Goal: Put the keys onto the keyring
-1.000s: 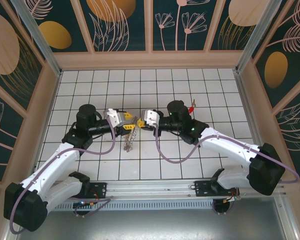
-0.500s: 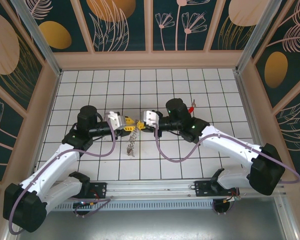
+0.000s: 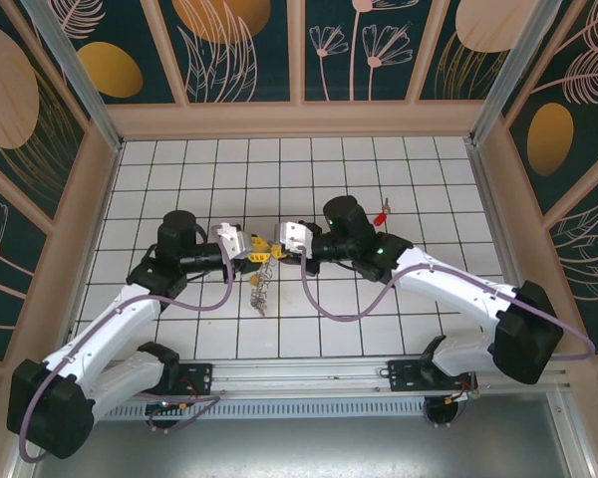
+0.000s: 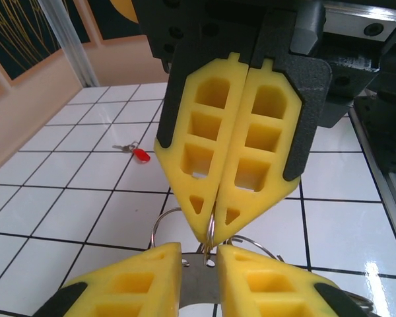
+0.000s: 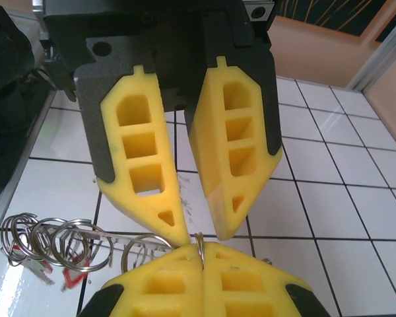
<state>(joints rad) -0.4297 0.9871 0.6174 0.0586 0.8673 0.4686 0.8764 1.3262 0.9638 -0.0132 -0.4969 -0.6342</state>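
Altogether, hands: two, the left hand (image 3: pixel 259 254) and the right hand (image 3: pixel 278 245), meeting fingertip to fingertip over the middle of the tabletop (image 3: pixel 179 159).
Left hand state: its yellow fingers (image 4: pixel 135 277) stand a narrow gap apart. A flat grey metal piece (image 4: pixel 198 285) spans that gap and touches both fingers; whether it is clamped I cannot tell.
Right hand state: fingers pressed together along their length, pinching a thin wire loop of the keyring (image 3: pixel 260 291) at their tips.
Keyring count: one, a bunch of several overlapping wire loops linked in a string.
Keyring place: in the top view it trails from where the hands meet toward the arm bases. In the right wrist view the loops sit just left of the right hand's fingers, high over the tiles.
Keys counted: one red-headed key (image 3: pixel 383 212), flat on the tabletop just beyond the right arm's wrist, well apart from the keyring and from both hands. Any keys among the loops are too small to tell.
Edges: three walls (image 3: pixel 289 119) close the left, far and right sides; a metal rail (image 3: pixel 309 370) runs along the near edge.
Open room: the hands are well away from every wall, with bare tiles along the far rows, in both far corners and left of the left arm.
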